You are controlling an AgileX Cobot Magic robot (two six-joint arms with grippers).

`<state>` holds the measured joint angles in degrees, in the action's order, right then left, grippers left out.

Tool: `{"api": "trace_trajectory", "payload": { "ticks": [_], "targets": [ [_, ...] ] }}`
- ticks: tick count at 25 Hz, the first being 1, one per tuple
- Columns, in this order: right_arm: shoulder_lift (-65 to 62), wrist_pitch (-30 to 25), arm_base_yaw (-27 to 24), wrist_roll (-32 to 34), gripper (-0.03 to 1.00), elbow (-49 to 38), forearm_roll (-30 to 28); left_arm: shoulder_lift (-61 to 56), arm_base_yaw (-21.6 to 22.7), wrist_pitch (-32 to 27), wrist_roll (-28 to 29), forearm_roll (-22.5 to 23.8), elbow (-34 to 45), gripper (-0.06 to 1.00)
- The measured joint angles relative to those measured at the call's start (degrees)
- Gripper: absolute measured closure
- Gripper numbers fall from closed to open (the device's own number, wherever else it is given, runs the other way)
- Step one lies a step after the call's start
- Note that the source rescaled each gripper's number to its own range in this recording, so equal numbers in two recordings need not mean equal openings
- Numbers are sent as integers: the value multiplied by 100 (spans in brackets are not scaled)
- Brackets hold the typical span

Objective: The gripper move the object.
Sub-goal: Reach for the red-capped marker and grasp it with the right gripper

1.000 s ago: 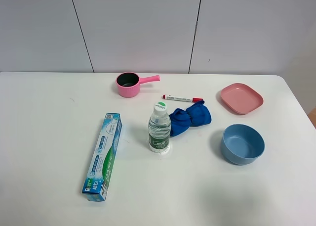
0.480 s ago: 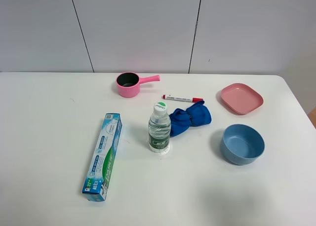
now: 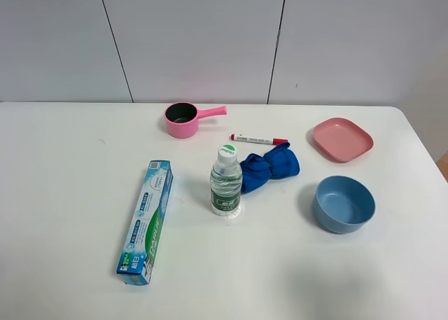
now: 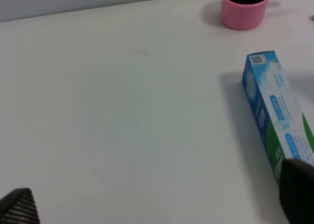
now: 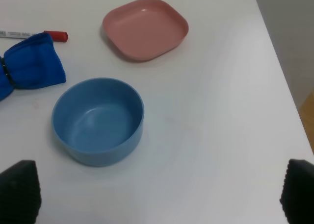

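The marker point(image 3: 260, 138) lay untouched on the surface point(image 3: 70, 159), left hand point(image 4: 156, 199) and right hand point(image 5: 159, 190) both wide and empty, the move not yet begun.

bright, even overhead light | soft short shadows | wrist views slightly soft | mild table point(image 3: 70, 194) glare

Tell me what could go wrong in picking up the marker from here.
1. The marker lies close beside the cloth; a grasp might pinch fabric too.
2. The upright bottle stands near; a reach across could tip it.
3. The slim marker may roll away if nudged before it is held.
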<state>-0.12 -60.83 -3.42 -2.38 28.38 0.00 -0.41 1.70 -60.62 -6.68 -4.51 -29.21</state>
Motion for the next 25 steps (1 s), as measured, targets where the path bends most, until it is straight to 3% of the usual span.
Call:
{"api": "trace_trajectory", "payload": {
  "ticks": [11, 17, 20, 25],
  "targets": [
    [0, 0, 0, 5, -3, 17, 0, 0, 0, 0, 5, 5, 0, -6],
    [202, -1, 0, -71, -3, 777, -258, 0, 0, 0, 5, 5, 0, -6],
    [749, 103, 0, -365, -3, 1254, -395, 0, 0, 0, 5, 5, 0, -6],
    [2018, 783, 0, -1183, -3, 1967, -412, 0, 0, 0, 5, 5, 0, -6]
  ]
}}
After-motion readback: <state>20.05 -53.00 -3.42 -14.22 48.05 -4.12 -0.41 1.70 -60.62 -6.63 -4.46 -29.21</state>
